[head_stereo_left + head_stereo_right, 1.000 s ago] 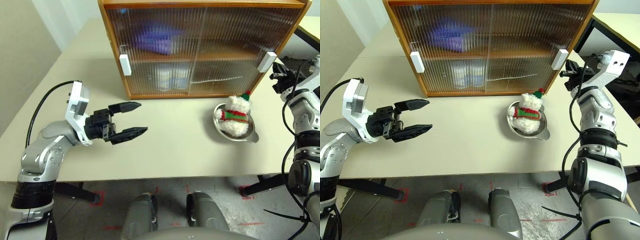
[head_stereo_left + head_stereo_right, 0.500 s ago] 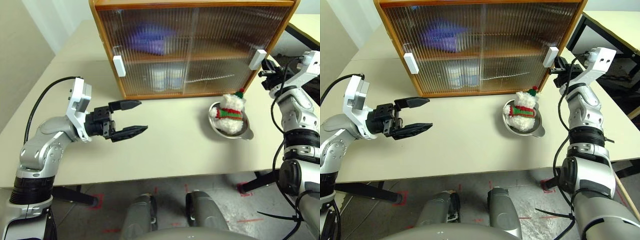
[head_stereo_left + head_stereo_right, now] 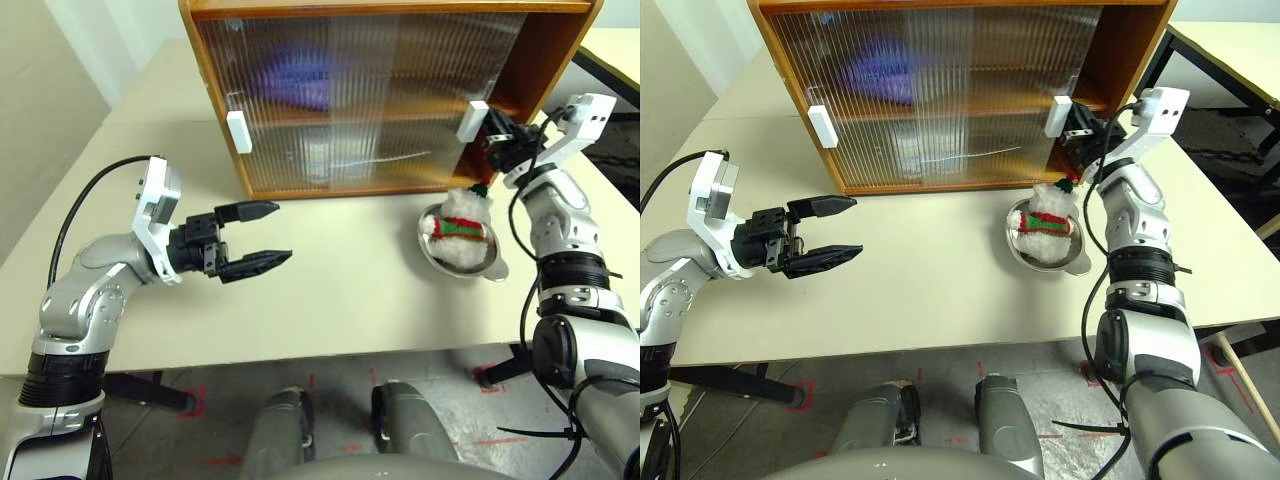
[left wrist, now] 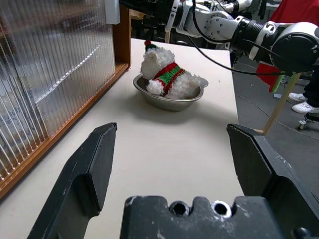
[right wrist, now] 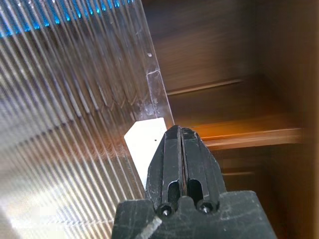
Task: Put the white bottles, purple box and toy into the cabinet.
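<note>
The cabinet [image 3: 215, 60] stands at the back of the table, and its right sliding door is pushed partly left, baring the right end of the shelf. My right gripper [image 3: 1077, 125] is shut, its tip against that door's white handle [image 3: 472, 120], also close up in the right wrist view [image 5: 144, 142]. The toy [image 3: 460, 225] sits in a steel bowl [image 3: 1045, 255] in front of the opening. Behind the ribbed doors the purple box [image 3: 295, 85] is a blur on the upper level, and the white bottles [image 3: 320, 155] are pale shapes below. My left gripper [image 3: 283, 233] hovers open over the table, empty.
The left door's white handle [image 3: 238, 132] is at the cabinet's left side. Bare tabletop [image 3: 340, 290] lies between my left gripper and the bowl. Another table [image 3: 1230, 50] stands at the far right, and a person in red [image 4: 299, 15] is behind it.
My right gripper has moved left with the right door's handle, sliding that door left and opening the cabinet's right end. The left arm stayed put. The camera view shifted slightly.
</note>
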Robot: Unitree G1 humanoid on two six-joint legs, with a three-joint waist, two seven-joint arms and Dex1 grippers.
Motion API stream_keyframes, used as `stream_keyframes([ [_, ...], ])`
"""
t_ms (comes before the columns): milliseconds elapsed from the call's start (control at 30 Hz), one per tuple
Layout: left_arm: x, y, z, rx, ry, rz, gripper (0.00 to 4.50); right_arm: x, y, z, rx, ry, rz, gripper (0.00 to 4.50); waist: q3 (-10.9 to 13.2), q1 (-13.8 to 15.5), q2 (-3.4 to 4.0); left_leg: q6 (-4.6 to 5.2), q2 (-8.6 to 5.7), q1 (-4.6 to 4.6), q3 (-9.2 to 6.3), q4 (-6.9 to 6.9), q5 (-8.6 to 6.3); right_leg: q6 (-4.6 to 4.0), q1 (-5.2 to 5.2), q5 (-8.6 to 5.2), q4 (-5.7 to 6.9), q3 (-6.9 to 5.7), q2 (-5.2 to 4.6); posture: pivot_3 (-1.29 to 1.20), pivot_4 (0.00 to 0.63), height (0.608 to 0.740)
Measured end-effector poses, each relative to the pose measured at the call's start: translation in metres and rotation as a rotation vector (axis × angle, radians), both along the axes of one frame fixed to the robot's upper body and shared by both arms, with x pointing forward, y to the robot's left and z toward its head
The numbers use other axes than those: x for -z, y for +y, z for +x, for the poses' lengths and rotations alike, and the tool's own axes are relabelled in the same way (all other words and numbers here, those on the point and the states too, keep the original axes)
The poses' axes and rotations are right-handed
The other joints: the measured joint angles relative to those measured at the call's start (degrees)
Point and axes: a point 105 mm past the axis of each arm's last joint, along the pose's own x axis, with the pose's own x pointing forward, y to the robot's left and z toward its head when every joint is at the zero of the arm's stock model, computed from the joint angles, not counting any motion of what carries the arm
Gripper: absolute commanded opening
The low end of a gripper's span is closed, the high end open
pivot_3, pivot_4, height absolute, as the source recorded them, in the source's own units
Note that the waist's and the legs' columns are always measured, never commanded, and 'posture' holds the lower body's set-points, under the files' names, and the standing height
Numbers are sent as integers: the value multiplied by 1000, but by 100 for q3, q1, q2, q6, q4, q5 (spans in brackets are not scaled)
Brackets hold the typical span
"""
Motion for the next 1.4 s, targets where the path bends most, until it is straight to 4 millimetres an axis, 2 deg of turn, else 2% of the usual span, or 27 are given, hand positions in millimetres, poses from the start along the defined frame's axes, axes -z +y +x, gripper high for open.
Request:
stream_keyframes([
  [233, 2, 2, 0, -21, 6, 0, 4500, 5, 44, 4, -120, 9, 35, 48, 0, -5, 0, -1, 2, 1, 1, 0, -1, -7, -5, 4, 9, 0, -2, 35, 43, 740],
  [367, 3, 2, 0, -22, 8, 1, 4500, 3, 74, 5, -195, 5, 39, 48, 1, 9, 2, -3, 3, 0, 1, -1, 0, -13, -12, 5, 17, -2, -2, 40, 45, 740],
  [467, 3, 2, 0, -23, 8, 2, 4500, 0, 89, 5, -234, 0, 37, 48, 1, 22, 2, -4, 2, -1, 2, -1, 0, -16, -13, 7, 16, -3, -7, 42, 44, 740],
  [567, 3, 3, 0, -25, 6, 5, 4500, -6, 101, 5, -267, -6, 34, 48, 1, 16, 2, -5, 2, -2, 5, -3, -1, -19, -16, 8, 15, -2, -9, 42, 44, 740],
  [733, 3, 4, 1, -29, 3, 5, 4500, -13, 101, 3, -261, -20, 25, 48, 1, 13, 2, -8, 3, -6, 7, -9, 0, -23, -27, 7, 17, -1, -9, 36, 37, 740],
  [833, 3, 4, 1, -29, -1, 5, 4500, -25, 83, 1, -207, -47, -19, 48, 1, 32, 2, -9, 2, -9, 10, -10, -1, -26, -30, 5, 16, -2, -13, 36, 37, 740],
  [933, 3, 4, 1, -30, -1, 6, 4500, -31, 42, -6, -105, -34, -116, 756, 1, 163, 1, -9, -2, -14, 14, -10, -1, -35, -31, -1, 6, -5, -25, 20, 42, 740],
  [967, 4, 4, 1, -30, 0, 6, 4500, -32, 30, -9, -74, -21, -133, 1107, 1, 177, 1, -9, -2, -17, 14, -11, -1, -57, -31, -14, 1, -5, -29, 12, 43, 740],
  [1000, 4, 4, 1, -28, -1, 7, 4500, -32, 17, -13, -44, 5, -167, 1455, 2, 188, 3, -9, -2, -22, 15, -13, -1, -117, -33, -50, -4, -5, -35, 5, 43, 740],
  [1100, 4, 5, 1, -29, -4, 10, 4500, -39, -30, -29, 69, 93, -256, 2582, 3, 191, 5, -8, -3, -34, 20, -12, -1, -118, -44, -50, -5, -1, -44, -13, 44, 740],
  [1167, 6, 6, 1, -28, 1, 14, 4500, -49, -52, -41, 127, 130, -301, 3374, 3, 180, 5, -8, -1, -36, 20, -11, -1, -114, -48, -53, -4, 1, -37, -17, 44, 740],
  [1267, 8, 6, 3, -22, 11, 12, 4500, -47, -68, -68, 98, 306, -359, 4425, 0, 161, 0, -6, 9, -31, 19, -11, 0, -92, -44, -66, -3, 5, -26, -23, 40, 740],
  [1400, 8, 4, 3, 3, 3, 20, 4500, -14, -56, -99, -21, 559, -354, 4471, -3, 127, -8, -6, 13, -10, 22, -5, 0, -78, -25, -68, -4, 11, -3, -38, 38, 740],
])
